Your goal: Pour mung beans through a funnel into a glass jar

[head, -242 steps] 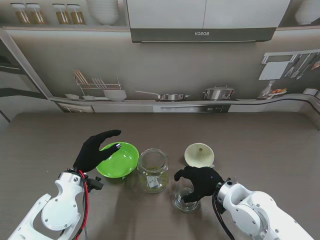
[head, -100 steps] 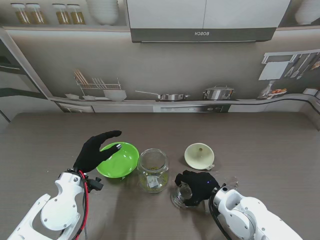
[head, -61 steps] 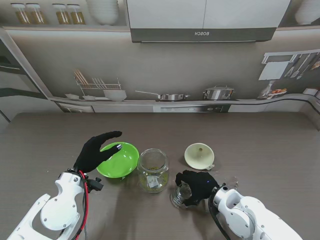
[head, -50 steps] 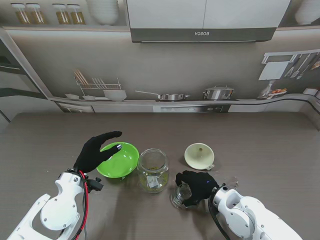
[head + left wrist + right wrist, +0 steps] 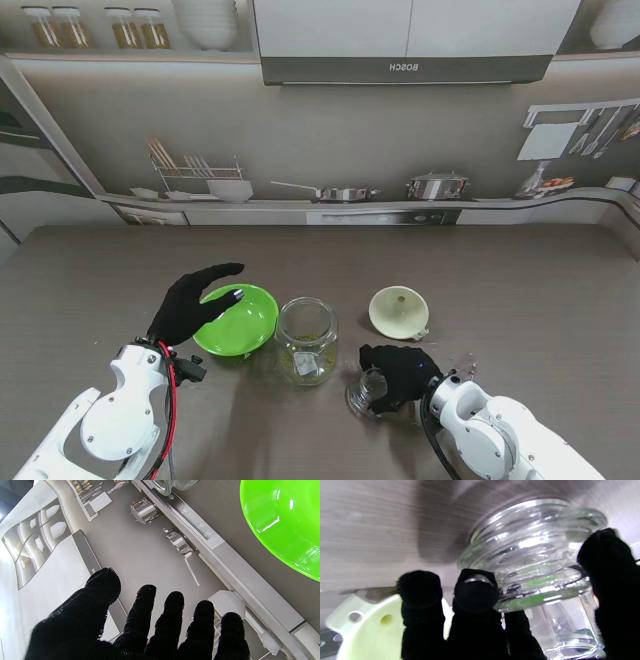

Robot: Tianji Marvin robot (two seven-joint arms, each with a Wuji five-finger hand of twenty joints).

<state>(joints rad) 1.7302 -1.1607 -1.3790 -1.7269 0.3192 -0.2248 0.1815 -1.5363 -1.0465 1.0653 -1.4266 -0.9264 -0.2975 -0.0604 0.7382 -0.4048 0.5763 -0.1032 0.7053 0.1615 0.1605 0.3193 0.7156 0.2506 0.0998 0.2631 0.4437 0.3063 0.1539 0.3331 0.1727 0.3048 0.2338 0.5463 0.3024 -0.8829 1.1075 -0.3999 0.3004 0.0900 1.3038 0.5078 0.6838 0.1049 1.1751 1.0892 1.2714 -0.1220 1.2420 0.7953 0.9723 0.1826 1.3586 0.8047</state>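
My right hand (image 5: 402, 370) is shut on a small clear glass lid (image 5: 367, 392), which it holds tilted close to the table. The right wrist view shows the fingers (image 5: 475, 597) wrapped around that lid's (image 5: 532, 562) ringed side. A pale funnel (image 5: 399, 310) rests on the table just beyond that hand, and the funnel (image 5: 370, 630) also appears past the fingers. A large glass jar (image 5: 306, 340) with green beans inside stands at the centre. My left hand (image 5: 190, 300) hovers open over the left rim of a green bowl (image 5: 240, 322).
The left wrist view shows the green bowl (image 5: 287, 525) beside my spread fingers (image 5: 172, 620). A printed kitchen backdrop (image 5: 320, 150) rises behind the far table edge. Brown table top (image 5: 520, 290) stretches right of the funnel.
My right hand has drawn nearer to me and tipped the glass lid from upright to tilted, then shifted slightly right. The left hand, bowl, large jar and funnel have stayed put.
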